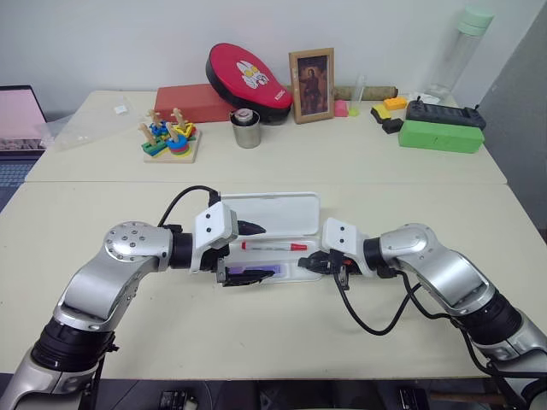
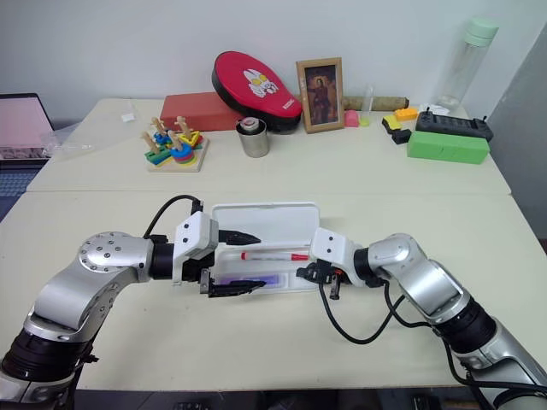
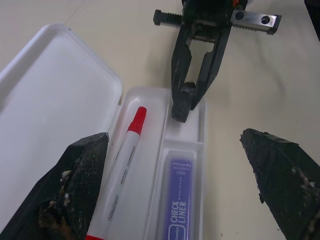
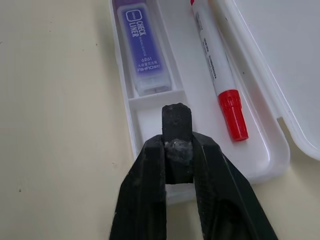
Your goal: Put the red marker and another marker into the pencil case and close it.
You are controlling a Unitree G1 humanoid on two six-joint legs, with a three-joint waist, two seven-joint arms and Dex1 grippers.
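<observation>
1. White plastic, the pencil case (image 1: 273, 207) lies open on the cream table (image 1: 256, 329), its lid laid flat on the far side and its tray on the near side, between the two claws.
2. The left gripper (image 3: 185, 200) stands wide, one black finger (image 3: 75, 185) over the lid's edge and the other over bare table beyond the tray's near rim; it holds nothing, and the tray's left end sits inside its span.
3. The red marker (image 4: 217, 75) lies lengthwise in the tray's long channel, on the hinge side, red cap toward the right gripper (image 4: 177, 150) and just beside its tips.
4. The purple marker (image 3: 177, 200) rests in the near compartment, between the left claw's fingers as the left wrist view has it, and just ahead of the right claw across a low divider.
5. The right gripper is narrow, its fingers pinching a small black block (image 4: 176, 125) over the small end compartment at the tray's right end; whether the block touches the tray floor I cannot tell.
6. Open room: bare table lies on the near side of both claws and to the right of the right claw. The lid's far edge has clear surface behind it, well short of the metal cup (image 1: 246, 128) and the wooden stacking toy (image 1: 171, 137).
</observation>
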